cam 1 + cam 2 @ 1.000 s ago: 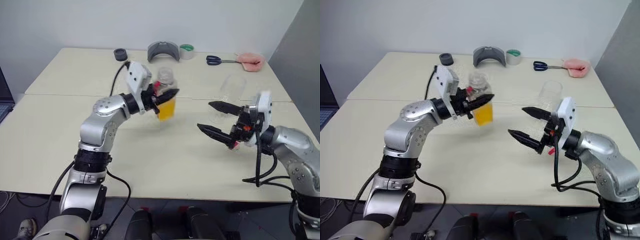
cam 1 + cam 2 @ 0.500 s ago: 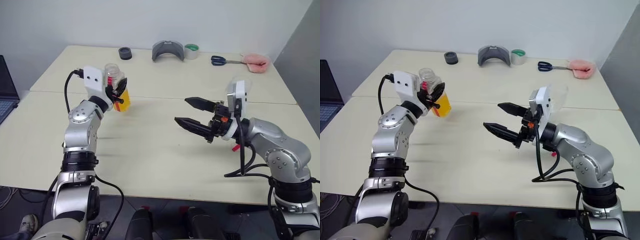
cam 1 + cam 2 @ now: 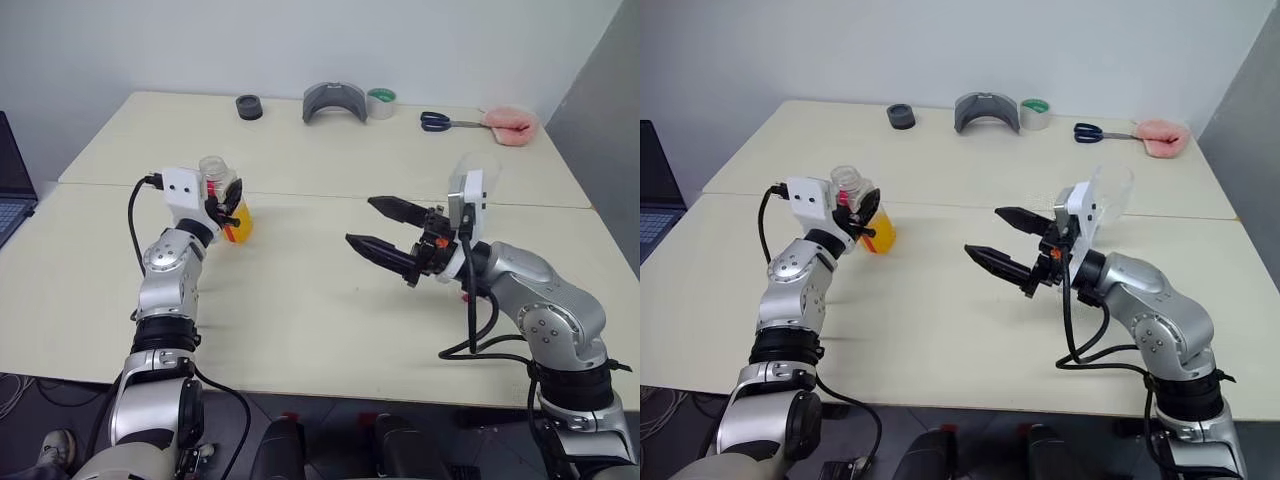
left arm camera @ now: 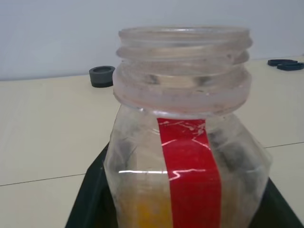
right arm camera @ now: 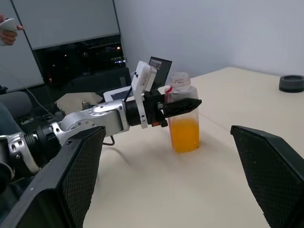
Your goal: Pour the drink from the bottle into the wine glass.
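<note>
The bottle (image 3: 226,205) stands upright on the cream table (image 3: 300,310) toward the robot's left side, its wide threaded neck uncapped and the drink (image 5: 185,134) filling roughly its lower half. A vertical red stripe (image 4: 190,175) runs down the bottle's face. The left gripper (image 5: 179,106) reaches level across the bottle at shoulder height, one black finger on either side of it, as seen from the right wrist view; whether the fingers press the plastic or stand just clear of it cannot be told. The bottle's base appears to rest on the tabletop.

The right gripper (image 3: 382,229) hangs above the table's middle, pointing toward the robot's left, its two fingers spread wide apart with nothing between them. It lies well apart from the bottle.

The wine glass (image 3: 1114,190) shows as a clear bowl just behind the right wrist's white housing, which partly hides it; its stem and foot cannot be made out.

Along the table's far edge lie a small black ring (image 3: 249,106), a grey curved object (image 3: 334,101), a roll of tape with a green core (image 3: 379,102), blue-handled scissors (image 3: 440,121) and a pink cloth (image 3: 508,122). A laptop's corner (image 3: 12,185) shows at the far left. A person's hand (image 5: 8,29) holding a white object appears in the background of the right wrist view.
</note>
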`<state>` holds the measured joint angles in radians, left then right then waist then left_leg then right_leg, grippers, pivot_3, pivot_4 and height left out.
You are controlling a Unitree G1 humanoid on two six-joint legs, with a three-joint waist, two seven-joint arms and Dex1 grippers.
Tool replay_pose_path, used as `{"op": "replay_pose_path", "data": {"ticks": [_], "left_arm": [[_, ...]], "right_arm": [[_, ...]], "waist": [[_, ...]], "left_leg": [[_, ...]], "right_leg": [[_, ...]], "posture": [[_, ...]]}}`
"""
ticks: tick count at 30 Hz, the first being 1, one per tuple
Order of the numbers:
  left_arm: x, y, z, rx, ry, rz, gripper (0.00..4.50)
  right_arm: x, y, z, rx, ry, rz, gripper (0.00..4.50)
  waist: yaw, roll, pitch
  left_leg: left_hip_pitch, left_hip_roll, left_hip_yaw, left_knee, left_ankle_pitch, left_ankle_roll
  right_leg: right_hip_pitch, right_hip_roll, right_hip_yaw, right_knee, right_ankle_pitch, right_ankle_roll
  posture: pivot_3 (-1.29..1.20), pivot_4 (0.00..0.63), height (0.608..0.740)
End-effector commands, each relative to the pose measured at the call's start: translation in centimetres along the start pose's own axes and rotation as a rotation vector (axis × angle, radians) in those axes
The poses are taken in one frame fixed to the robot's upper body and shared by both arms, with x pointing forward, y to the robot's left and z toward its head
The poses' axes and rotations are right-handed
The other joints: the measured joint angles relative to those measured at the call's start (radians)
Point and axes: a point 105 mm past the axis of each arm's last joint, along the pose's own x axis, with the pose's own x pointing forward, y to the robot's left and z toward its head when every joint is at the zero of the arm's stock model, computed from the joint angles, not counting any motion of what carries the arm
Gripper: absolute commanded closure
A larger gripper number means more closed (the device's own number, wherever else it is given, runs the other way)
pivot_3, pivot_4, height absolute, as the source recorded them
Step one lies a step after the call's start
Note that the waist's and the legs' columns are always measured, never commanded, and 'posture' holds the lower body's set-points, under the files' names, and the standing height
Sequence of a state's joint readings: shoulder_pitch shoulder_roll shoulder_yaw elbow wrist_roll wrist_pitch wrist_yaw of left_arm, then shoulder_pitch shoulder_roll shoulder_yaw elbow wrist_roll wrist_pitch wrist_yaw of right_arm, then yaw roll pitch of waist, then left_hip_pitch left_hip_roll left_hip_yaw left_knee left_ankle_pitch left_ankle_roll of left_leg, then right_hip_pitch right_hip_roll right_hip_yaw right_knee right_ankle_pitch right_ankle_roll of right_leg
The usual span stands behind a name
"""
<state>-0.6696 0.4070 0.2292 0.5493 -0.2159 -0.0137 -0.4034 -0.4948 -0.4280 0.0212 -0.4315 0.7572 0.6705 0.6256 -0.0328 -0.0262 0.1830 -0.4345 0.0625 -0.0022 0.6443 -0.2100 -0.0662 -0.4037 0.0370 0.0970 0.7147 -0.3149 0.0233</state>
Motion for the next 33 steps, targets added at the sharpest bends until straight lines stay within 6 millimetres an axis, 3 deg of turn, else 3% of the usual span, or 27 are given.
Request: {"op": "replay_pose_path", "data": {"ticks": [1, 5, 9, 19, 24, 27, 29, 33], "left_arm": [[-0.3, 0.7, 0.6, 0.014, -0.022, 0.017, 1.23], [-0.8, 1.0, 0.6, 0.023, -0.006, 0.023, 0.02], [-2.0, 1.0, 0.7, 0.029, 0.019, 0.025, 0.02], [-9.5, -0.8, 0.3, 0.025, 0.224, -0.061, 0.02], [-12.3, -3.5, 1.2, 0.059, 0.32, -0.291, 0.02], [-13.3, -6.6, 2.6, 0.025, 0.333, -0.519, 0.02], [-12.9, -7.7, 3.9, 0.028, 0.303, -0.596, 0.02], [-12.0, -9.3, 5.5, -0.004, 0.256, -0.697, 0.02]], "right_arm": [[0.4, 0.5, 1.6, -0.054, -0.034, 0.01, 0.0], [0.5, 0.3, 1.7, -0.071, -0.026, -0.005, 0.0], [0.0, 0.2, 0.9, -0.088, 0.008, -0.026, 0.0], [-5.3, -0.4, -4.3, -0.007, 0.157, -0.221, 0.0], [-8.5, -4.6, -7.1, -0.068, 0.246, -0.539, 0.0], [-10.4, -7.9, -7.9, -0.139, 0.275, -0.739, 0.0], [-11.2, -9.8, -7.9, -0.146, 0.253, -0.84, 0.0], [-10.7, -11.7, -8.1, -0.116, 0.2, -0.922, 0.0]], "waist": [[0.0, 0.0, 0.0], [0.0, 0.0, 0.0], [0.0, 0.0, 0.0], [-0.001, -0.002, -0.001], [-0.008, -0.003, -0.002], [-0.01, -0.003, -0.002], [-0.012, -0.002, -0.002], [-0.015, -0.003, -0.002]], "left_leg": [[0.0, 0.0, 0.0, 0.0, 0.0, 0.0], [0.0, 0.0, 0.0, 0.0, 0.0, 0.0], [0.0, 0.0, 0.0, 0.0, 0.0, 0.0], [0.001, 0.0, 0.0, 0.0, 0.0, 0.0], [0.002, 0.0, 0.0, -0.001, 0.0, 0.0], [0.002, 0.0, 0.001, -0.001, 0.0, 0.0], [0.002, 0.0, 0.001, 0.0, 0.0, 0.0], [0.002, 0.001, 0.001, -0.001, 0.0, 0.0]], "right_leg": [[0.0, 0.0, 0.0, 0.0, 0.0, 0.0], [0.0, 0.0, 0.0, 0.0, 0.0, 0.0], [0.0, 0.0, 0.0, 0.0, 0.0, 0.0], [0.001, -0.001, 0.0, 0.0, 0.0, 0.0], [0.001, -0.001, 0.0, 0.0, -0.003, 0.005], [0.0, -0.001, 0.001, 0.0, -0.003, 0.005], [0.0, -0.001, 0.001, 0.0, -0.003, 0.005], [0.0, 0.0, 0.002, 0.0, -0.003, 0.005]], "posture": [[0.0, 0.15, 0.74], [0.0, 0.15, 0.74], [0.0, 0.15, 0.74], [0.0, 0.15, 0.74], [0.0, 0.15, 0.74], [0.0, 0.15, 0.74], [0.0, 0.15, 0.74], [0.0, 0.15, 0.74]]}}
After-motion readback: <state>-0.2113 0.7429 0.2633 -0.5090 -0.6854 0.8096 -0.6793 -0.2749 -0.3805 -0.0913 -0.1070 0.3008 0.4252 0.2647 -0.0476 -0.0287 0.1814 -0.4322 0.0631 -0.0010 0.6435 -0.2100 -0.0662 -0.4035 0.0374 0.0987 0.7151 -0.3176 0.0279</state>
